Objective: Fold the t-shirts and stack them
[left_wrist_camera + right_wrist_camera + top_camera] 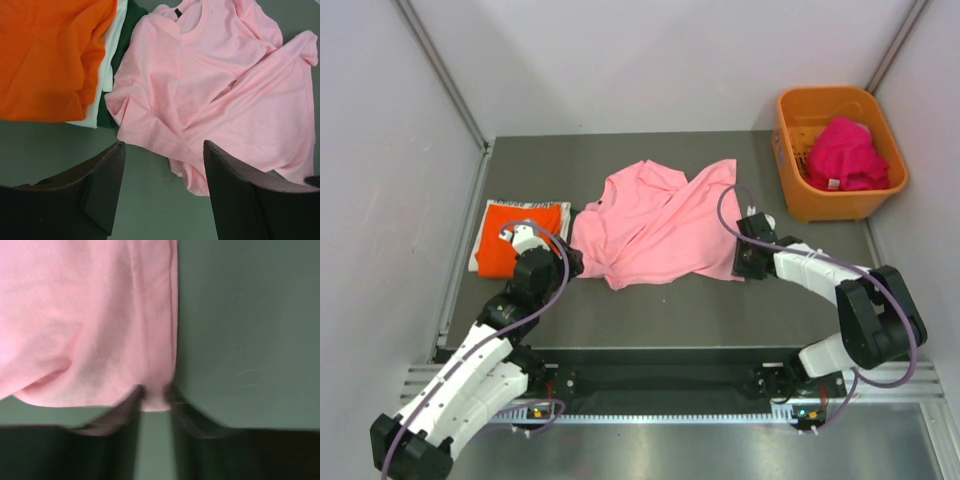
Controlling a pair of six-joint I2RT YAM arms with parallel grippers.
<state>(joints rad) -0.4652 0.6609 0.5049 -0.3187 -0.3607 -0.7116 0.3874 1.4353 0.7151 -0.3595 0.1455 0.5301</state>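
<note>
A light pink t-shirt [655, 225] lies crumpled and spread across the middle of the table. My right gripper [740, 265] is at its right lower corner. In the right wrist view the gripper [155, 392] is shut on the hem corner of the pink t-shirt [75, 315], somewhat blurred. My left gripper [568, 262] hovers open at the shirt's left lower edge, and in the left wrist view it [162, 145] holds nothing. Left of the pink t-shirt [215, 85] lies a folded stack: an orange t-shirt [45, 55] on top, then white [112, 50] and dark green [122, 50] ones.
An orange plastic basket [790, 150] stands at the back right with magenta t-shirts [845, 155] inside. The folded stack [515, 235] sits near the table's left edge. Grey walls close in on both sides.
</note>
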